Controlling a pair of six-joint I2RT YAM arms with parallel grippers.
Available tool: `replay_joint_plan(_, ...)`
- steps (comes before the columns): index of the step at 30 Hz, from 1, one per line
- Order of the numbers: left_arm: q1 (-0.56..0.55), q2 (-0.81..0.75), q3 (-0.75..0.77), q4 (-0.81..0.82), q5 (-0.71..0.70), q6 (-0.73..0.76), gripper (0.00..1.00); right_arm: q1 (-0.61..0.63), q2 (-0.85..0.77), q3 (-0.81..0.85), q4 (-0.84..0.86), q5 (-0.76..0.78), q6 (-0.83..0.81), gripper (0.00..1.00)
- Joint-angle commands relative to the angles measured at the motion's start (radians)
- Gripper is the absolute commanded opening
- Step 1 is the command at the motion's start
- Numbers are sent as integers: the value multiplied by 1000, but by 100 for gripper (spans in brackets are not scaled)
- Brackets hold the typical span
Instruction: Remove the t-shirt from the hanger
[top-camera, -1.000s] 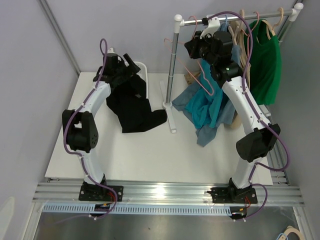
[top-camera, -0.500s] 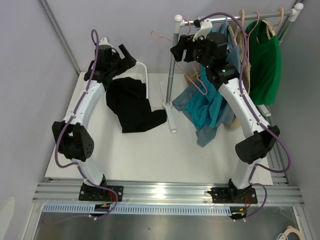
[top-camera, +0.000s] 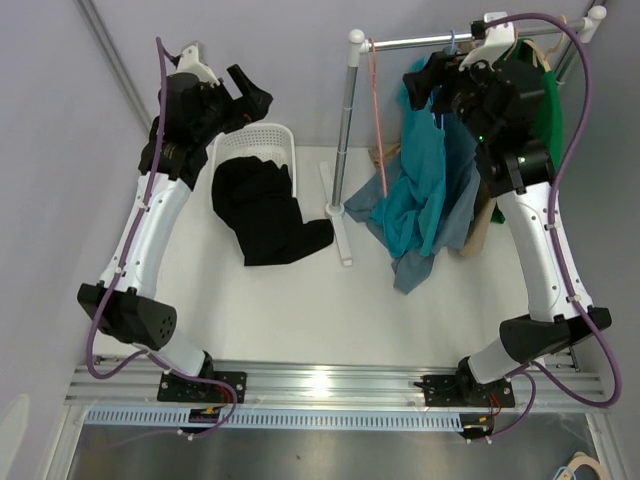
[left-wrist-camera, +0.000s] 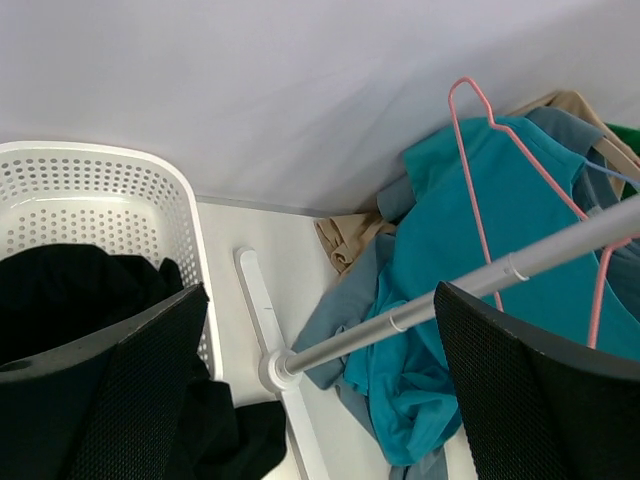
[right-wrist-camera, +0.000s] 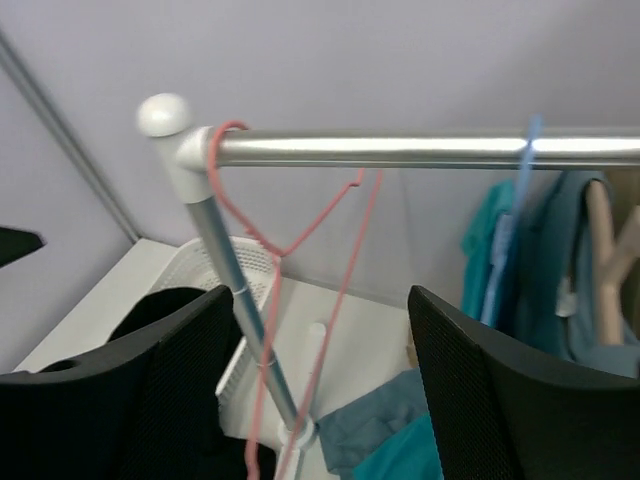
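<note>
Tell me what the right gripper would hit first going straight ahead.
Probably the pink hanger, hanging empty from the rail dead ahead; the rack's upright post stands just beside it, depth unclear.

Over the last second I opened the right gripper and pulled both arms up and away. The left gripper (top-camera: 250, 95), which had been down on the black t-shirt (top-camera: 262, 205), has stayed open and risen toward 12 o'clock. The shirt's top now lies slumped in the white basket (top-camera: 255, 140), whose rim has come into sight. The right gripper (top-camera: 422, 82) had been clamped on the pink hanger (top-camera: 379, 130), holding it tilted. It has let go and backed off toward 2 o'clock, and the hanger now hangs straight down from the rail (top-camera: 410, 42) at its 9 o'clock end. Both elbows have swung lower and outward.
</note>
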Motion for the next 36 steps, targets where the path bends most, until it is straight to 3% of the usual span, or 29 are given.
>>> replay_joint_plan(1,-30,-73,4,-6,16,50,99,-30,14,41,-67,9,-15,75)
replay_joint_plan(7,-43,-113,-8,-14,-21,59,99,-45,106,133,-161,167,-25,62)
replay_joint_plan(16,-43,-133,-28,-14,-12,89,100,-53,207,196,-127,191,-31,53)
replay_joint_plan(22,-43,-156,-45,0,-5,85,100,-62,282,288,-176,211,-37,57)
replay_joint_plan(36,-44,-182,-79,5,1,65,99,-88,74,58,-92,81,20,61)
